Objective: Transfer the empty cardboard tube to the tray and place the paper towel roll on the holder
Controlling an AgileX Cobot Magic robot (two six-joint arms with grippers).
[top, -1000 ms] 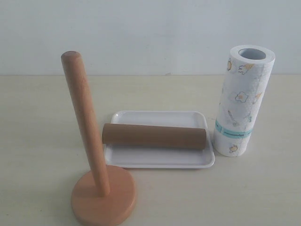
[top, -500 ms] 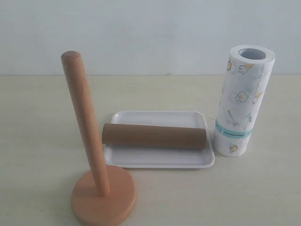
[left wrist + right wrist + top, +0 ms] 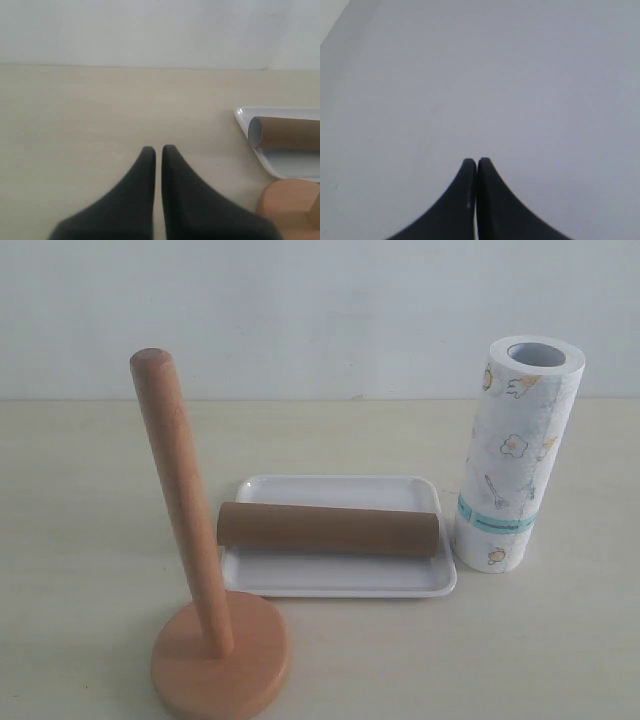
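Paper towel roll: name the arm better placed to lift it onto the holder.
Probably the right. The paper towel roll stands upright to the right of the tray, on that arm's side. The left gripper, shut, is over bare table, well left of the tray and the holder. The right gripper, also shut, faces only a blank surface.

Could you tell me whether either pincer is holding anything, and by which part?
Nothing is held: the left pincer and right pincer are both shut with nothing between them. The cardboard tube lies on the tray, untouched.
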